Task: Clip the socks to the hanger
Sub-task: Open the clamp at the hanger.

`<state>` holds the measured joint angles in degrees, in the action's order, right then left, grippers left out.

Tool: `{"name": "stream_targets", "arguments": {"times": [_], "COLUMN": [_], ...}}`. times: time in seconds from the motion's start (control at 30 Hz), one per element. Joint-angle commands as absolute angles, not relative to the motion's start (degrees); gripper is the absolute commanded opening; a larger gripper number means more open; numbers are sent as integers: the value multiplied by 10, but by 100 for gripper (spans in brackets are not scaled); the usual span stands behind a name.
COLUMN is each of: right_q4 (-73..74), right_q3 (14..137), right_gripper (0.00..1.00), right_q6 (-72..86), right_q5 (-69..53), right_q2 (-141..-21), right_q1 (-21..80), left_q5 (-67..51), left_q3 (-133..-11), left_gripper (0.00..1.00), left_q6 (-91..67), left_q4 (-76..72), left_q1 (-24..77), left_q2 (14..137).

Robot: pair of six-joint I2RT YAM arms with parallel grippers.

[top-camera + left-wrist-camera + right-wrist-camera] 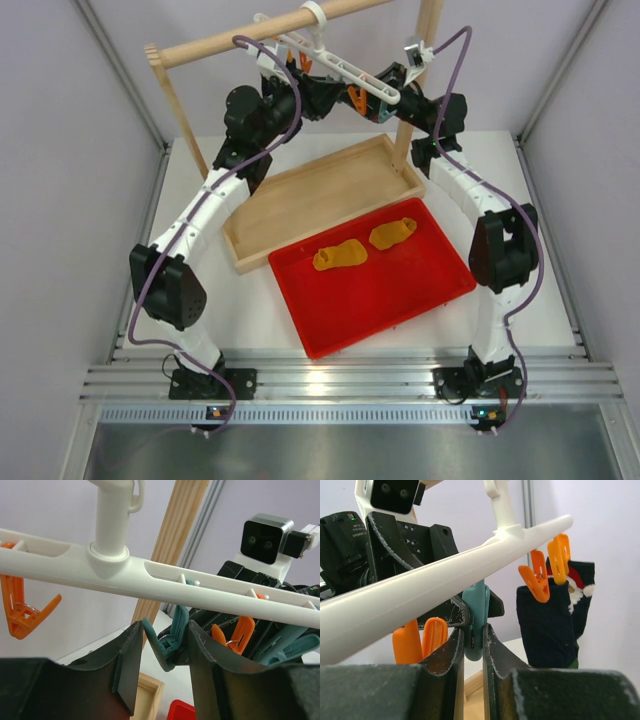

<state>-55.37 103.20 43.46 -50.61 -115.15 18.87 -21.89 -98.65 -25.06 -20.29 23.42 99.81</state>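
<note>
Part of the task is done. The two small mustard-orange fabric socks (340,257) lie limp and flat, side by side, in a shallow red plastic tray (400,292) on the white desk (250,308), well below both hands and nearer the arm bases. Both arms reach up to the white plastic bar hanger (340,68), which hangs by its hook from a round wooden rail (220,42). The right hand (474,630) is drawn narrow, its scuffed black pads pressed against either side of a teal plastic clip (476,605) dangling from the bar just above it. I judge it is squeezing that clip, though the clip's mouth is hidden. The left hand (164,629) stands fairly wide, with a teal sprung clip (170,641) between its fingers, closer to one finger and seemingly not pinched. Both hands are at the same clip. Off to the right hand's far side, a dark navy sock (545,625) with red and white trim hangs from orange plastic clips (535,580). The hanger is smooth, hard and glossy with moulded slots, the clips are rigid with wire springs, and the socks are soft, knitted and foot-shaped. Both socks must be fetched, lifted and clipped.
</note>
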Motion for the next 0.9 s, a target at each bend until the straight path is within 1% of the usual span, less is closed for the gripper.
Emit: {"name": "stream_targets", "arguments": {"times": [0.0, 0.27, 0.43, 0.87], "right_q4": [-574, -559, -549, -548], "right_q3": [1051, 1036, 1027, 1013], "right_gripper": [0, 0, 0, 0], "right_q6": [417, 391, 367, 345], "right_q5": [-504, -489, -484, -473], "right_q2": [-1127, -1114, -1107, -1099], "right_q1": [195, 195, 200, 207], "left_q5": [-186, -173, -145, -100], "left_q3": [-1008, -1020, -1026, -1063], "left_gripper": [46, 48, 49, 50], "left_q6": [-235, -243, -239, -302], "left_q4": [-155, -152, -141, -132], "left_q1": [238, 241, 250, 260], "left_q2": [1012, 1012, 1008, 1028]}}
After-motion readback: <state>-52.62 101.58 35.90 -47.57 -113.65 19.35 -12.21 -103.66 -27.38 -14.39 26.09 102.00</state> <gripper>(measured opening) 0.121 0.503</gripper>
